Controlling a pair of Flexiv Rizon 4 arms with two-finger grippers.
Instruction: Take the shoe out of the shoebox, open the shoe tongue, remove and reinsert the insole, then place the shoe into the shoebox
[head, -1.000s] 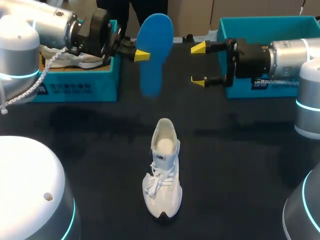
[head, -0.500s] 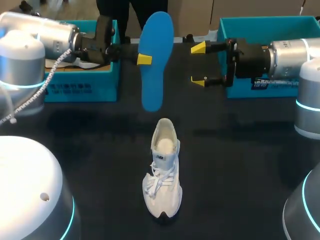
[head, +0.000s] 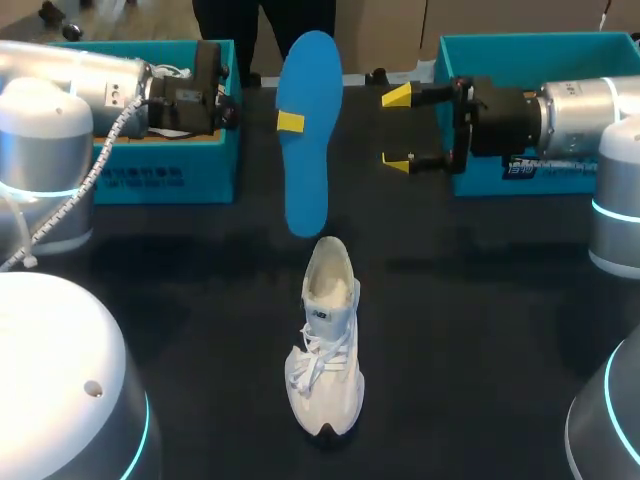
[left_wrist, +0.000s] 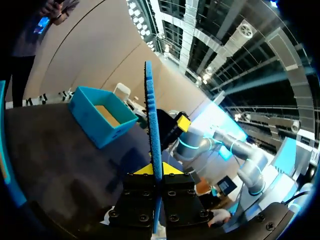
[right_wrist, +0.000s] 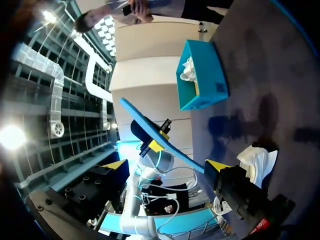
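One blue insole (head: 305, 170), clamped in left fingers (head: 290, 122), swung upright, lower end nearing shoe (head: 326, 335); reinsertion likely next. Right fingers (head: 397, 96) stayed spread.

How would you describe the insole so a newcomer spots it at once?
On the dark table, find the white shoe at the middle. Just beyond its heel hangs the insole, pinched by the left gripper. It is flat, bright blue and foot-shaped, unlike the deep square blue box beside it.

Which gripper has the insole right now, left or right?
The left gripper: its fingers are shut on the blue insole, clamping it from both sides. The right gripper stands open beside the insole with nothing between its fingers.
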